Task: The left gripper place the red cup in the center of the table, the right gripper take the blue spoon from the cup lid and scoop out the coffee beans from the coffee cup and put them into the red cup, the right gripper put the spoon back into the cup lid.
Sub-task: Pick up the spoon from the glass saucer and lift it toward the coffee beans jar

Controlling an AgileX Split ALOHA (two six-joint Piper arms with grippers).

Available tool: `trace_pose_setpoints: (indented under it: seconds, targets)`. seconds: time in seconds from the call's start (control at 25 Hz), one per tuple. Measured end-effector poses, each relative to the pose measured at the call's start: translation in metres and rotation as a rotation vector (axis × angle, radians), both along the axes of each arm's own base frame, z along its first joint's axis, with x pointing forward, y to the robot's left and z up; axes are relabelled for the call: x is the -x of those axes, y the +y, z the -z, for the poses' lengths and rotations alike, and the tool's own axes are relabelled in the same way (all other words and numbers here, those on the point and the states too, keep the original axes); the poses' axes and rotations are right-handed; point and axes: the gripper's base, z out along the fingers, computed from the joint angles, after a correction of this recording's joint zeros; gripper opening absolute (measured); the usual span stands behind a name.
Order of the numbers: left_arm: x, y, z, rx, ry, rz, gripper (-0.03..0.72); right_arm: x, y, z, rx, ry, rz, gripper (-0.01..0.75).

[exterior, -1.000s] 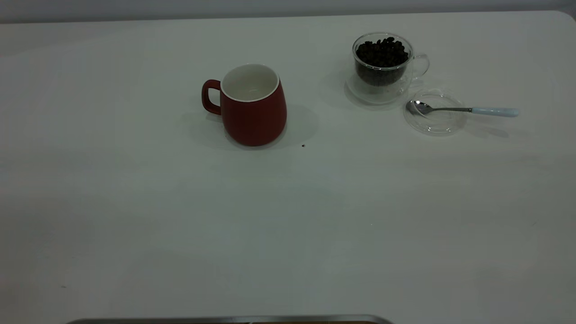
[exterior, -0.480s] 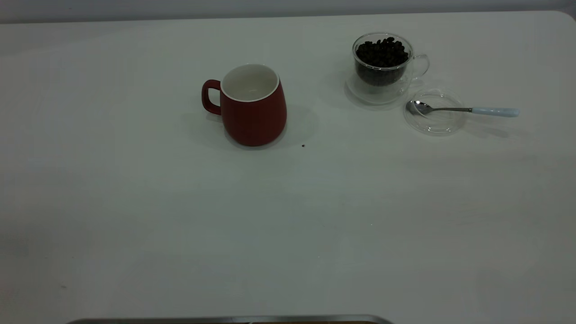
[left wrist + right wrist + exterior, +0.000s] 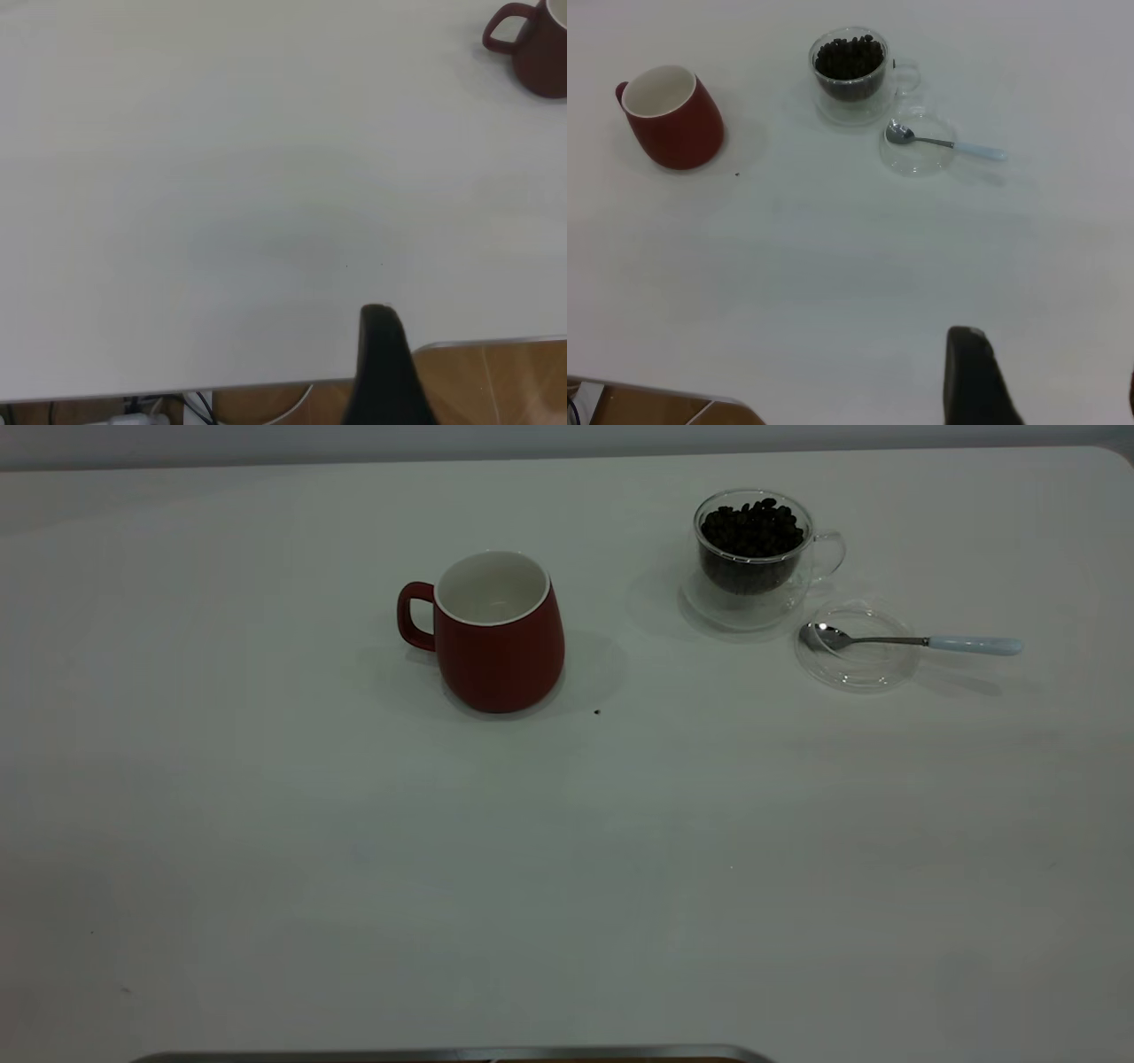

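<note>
White and flat, the big plain table [image 3: 266,868] fills almost every view. A dark red round mug, the red cup [image 3: 500,633], is seen upright on it, near the middle, with its handle turned toward the left arm's side. Its white inside looks empty. Well apart from it, toward the right arm's side, the clear glass coffee cup [image 3: 753,558] is seen, filled to the top with dark brown coffee beans [image 3: 753,527]. Just beside that cup the small round clear glass cup lid [image 3: 857,648] is laid flat. The blue spoon [image 3: 912,640], with a shiny metal bowl and pale blue handle, is rested with its bowl on the lid and its handle sticking out past the rim.

Nothing is held by either arm. Only one dark finger of the left gripper [image 3: 383,372] is shown, high over the table's near edge, but the gripper is open. The right gripper [image 3: 974,381] is partly open.

The red cup may already be placed, though this is hard to judge. Picking up the spoon, scooping, pouring and putting it back are all left to be done.
</note>
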Motion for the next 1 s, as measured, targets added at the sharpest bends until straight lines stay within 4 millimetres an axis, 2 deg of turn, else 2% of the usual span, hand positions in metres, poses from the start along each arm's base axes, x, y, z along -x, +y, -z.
trace_pose_setpoints:
  seconds: [0.4,0.52,0.64,0.8,1.0]
  targets:
    - [0.0,0.0,0.0,0.0,0.0,0.0,0.58,-0.001,0.004,-0.003,-0.052,-0.025,-0.024,0.457]
    - [0.0,0.0,0.0,-0.002,0.001,0.001,0.58,-0.008,0.008,-0.01,-0.125,-0.055,-0.026,0.457]
    - [0.0,0.0,0.0,-0.002,0.002,0.001,0.58,-0.036,0.011,-0.017,-0.198,-0.009,-0.021,0.464]
    - [0.0,0.0,0.0,-0.002,0.002,0.001,0.58,-0.081,0.013,-0.023,-0.23,0.002,-0.024,0.522]
    - [0.0,0.0,0.0,-0.002,0.002,0.001,0.58,-0.147,0.013,-0.004,-0.215,0.098,-0.007,0.602]
